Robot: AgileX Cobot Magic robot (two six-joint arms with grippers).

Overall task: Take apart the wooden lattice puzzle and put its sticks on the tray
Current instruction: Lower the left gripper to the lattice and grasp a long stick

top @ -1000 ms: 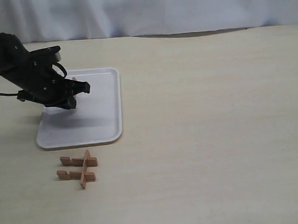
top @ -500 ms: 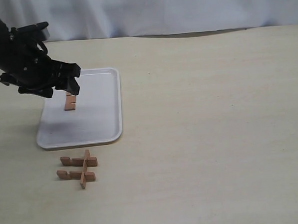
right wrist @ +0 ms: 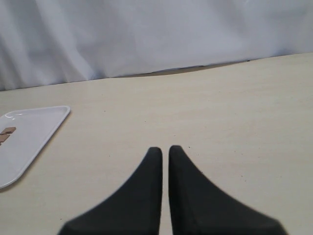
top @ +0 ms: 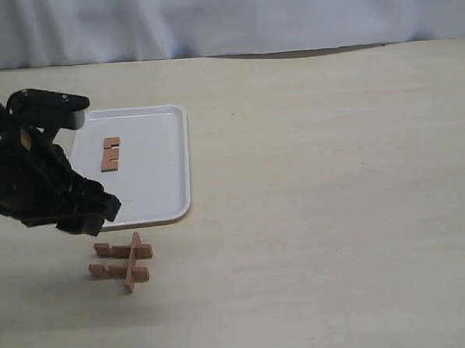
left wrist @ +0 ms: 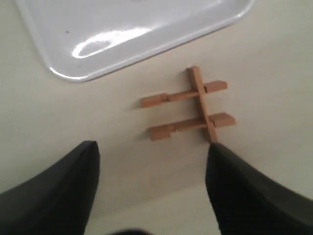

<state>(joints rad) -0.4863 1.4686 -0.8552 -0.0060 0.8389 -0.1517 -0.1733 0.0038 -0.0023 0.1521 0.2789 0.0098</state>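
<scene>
What is left of the wooden lattice puzzle (top: 122, 262) (left wrist: 190, 108) lies on the table just in front of the white tray (top: 159, 193) (left wrist: 146, 44): two parallel notched sticks crossed by one. One loose stick (top: 110, 153) lies flat on the tray. My left gripper (top: 94, 212) (left wrist: 152, 154) hovers open over the tray's near edge, just above and to the left of the puzzle, with nothing between its fingers. My right gripper (right wrist: 161, 151) is shut and empty, away from the puzzle; the exterior view does not show it.
The pale wooden table (top: 334, 176) stretches wide to the right of the tray. A white curtain (top: 224, 18) closes off the back edge.
My left gripper let go of a stick on the tray, then swung toward the near edge of the tray and now hangs open by the remaining puzzle. The stick lies flat.
</scene>
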